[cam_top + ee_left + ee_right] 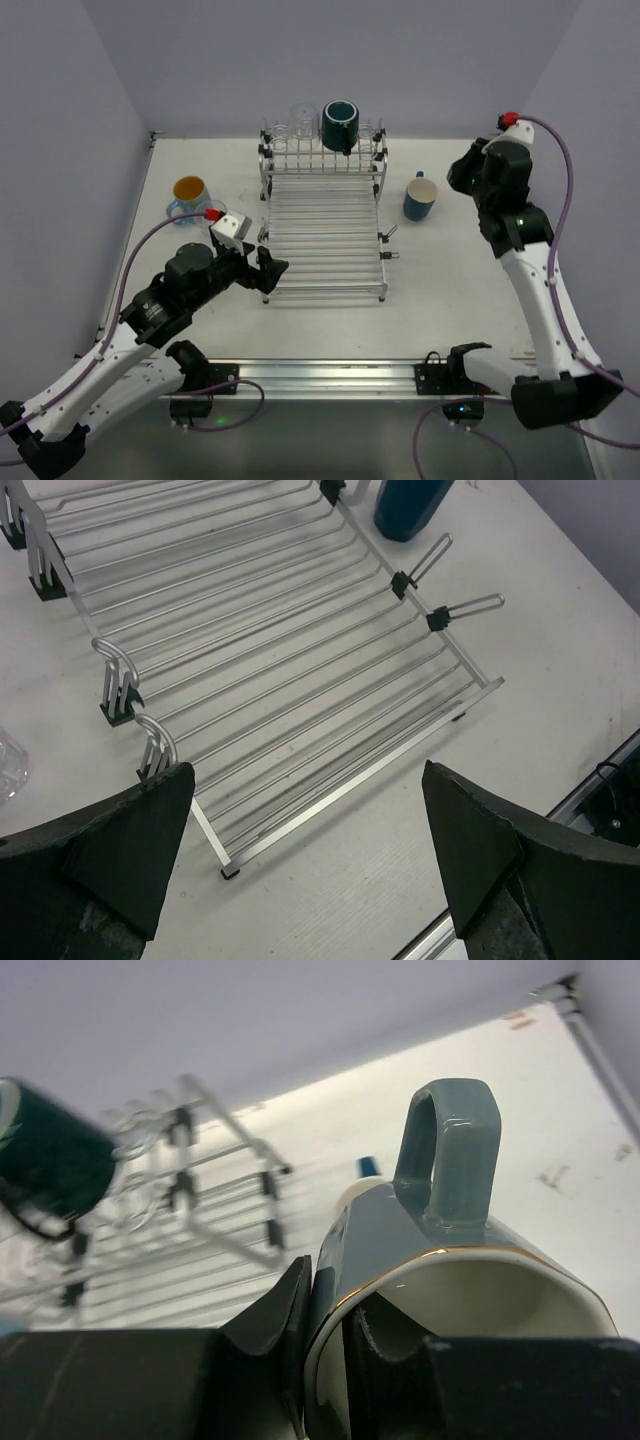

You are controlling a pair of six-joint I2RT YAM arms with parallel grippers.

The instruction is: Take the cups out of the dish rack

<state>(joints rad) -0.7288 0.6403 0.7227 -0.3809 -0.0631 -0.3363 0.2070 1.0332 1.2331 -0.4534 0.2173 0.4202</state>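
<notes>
Right gripper [325,1305] clamps a grey mug [420,1235] by its rim, base cut off; left gripper [308,845] gapes over the dish rack [350,783]

The top camera looked down over the whole white table [460,290], while both close wrist cameras shared its silver metal-wire dish rack [325,235].

Dish rack [322,225] sits mid-counter [470,290]. On its rear tier, a tumbler [301,118] stands left of the rear mug [340,125]. Left mug [188,195] is left of the rack; right mug [421,197], standing free on the table, is right of it.
</notes>
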